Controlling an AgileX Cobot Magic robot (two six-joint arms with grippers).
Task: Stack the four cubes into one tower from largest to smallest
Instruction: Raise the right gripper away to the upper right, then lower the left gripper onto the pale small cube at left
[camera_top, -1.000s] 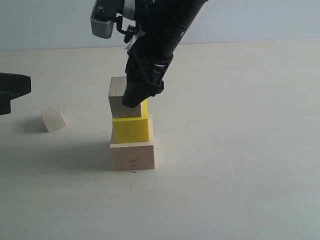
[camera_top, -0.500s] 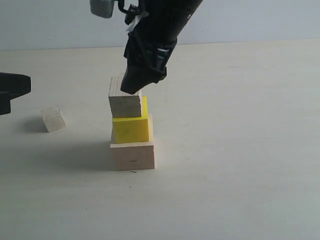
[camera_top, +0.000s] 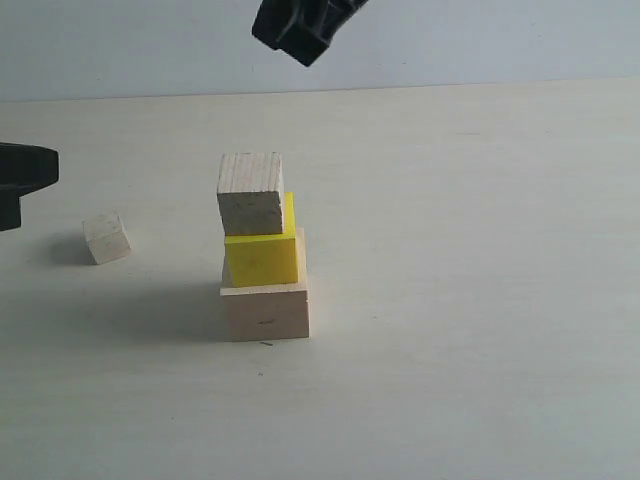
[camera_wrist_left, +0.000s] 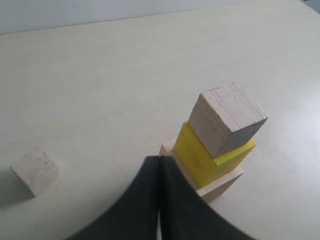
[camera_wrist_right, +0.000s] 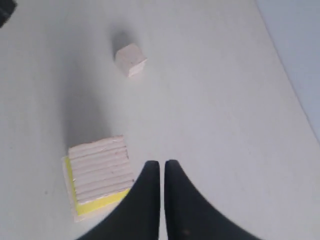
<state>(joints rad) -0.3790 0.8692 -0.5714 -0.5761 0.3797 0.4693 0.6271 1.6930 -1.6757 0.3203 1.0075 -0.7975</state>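
Observation:
A tower of three cubes stands mid-table: the largest pale wood cube at the bottom, the yellow cube on it, and the smaller grained cube on top, shifted slightly left. The smallest whitish cube lies alone on the table to the left. My right gripper hangs shut and empty high above the tower; its wrist view looks down on the grained cube and the whitish cube. My left gripper is shut and empty, at the left edge of the exterior view, with the tower well off to the right of its tips.
The pale table stretches bare to the right and front of the tower. A white wall rises behind its far edge.
My right gripper let go of the grained cube, rose up away from the tower and shut its jaws. The grained cube stays on the yellow one. The left arm has not moved.

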